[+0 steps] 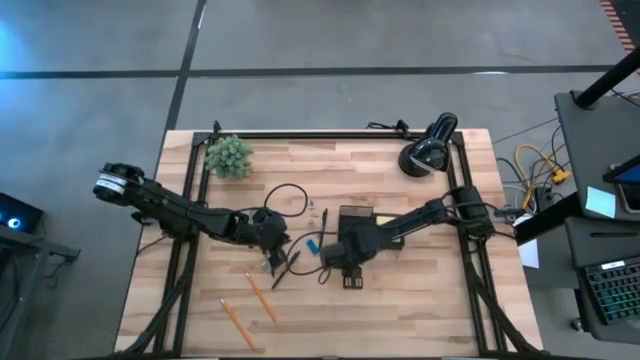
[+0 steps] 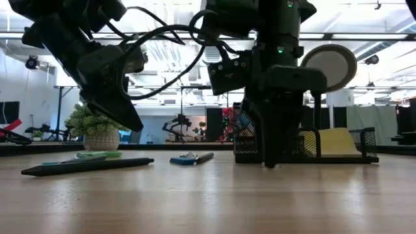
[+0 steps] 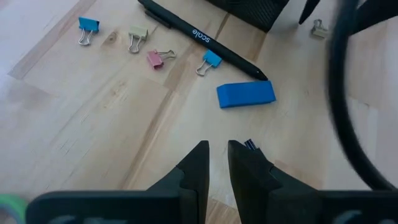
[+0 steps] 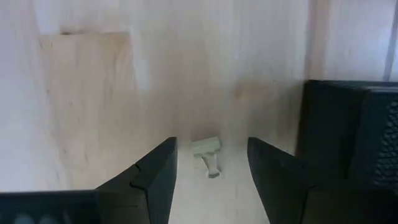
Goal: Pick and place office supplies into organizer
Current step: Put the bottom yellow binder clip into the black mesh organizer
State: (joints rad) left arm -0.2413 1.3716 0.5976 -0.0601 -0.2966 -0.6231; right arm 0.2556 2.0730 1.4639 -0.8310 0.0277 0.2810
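Note:
My right gripper points straight down just in front of the black organizer. It is open, with one finger on each side of a pale binder clip that lies on the table. My left gripper hangs slanted above the table left of centre, with a narrow gap between its fingers and nothing in it. Beyond it lie a blue piece, a dark pen and several small binder clips. Two orange pencils lie near the front edge. A yellow pad sits in the organizer.
A green plant stands at the far left and a black desk lamp at the far right. A black cable loops over the table's middle. Another dark pen lies flat below my left gripper. Bare wood lies near the front right.

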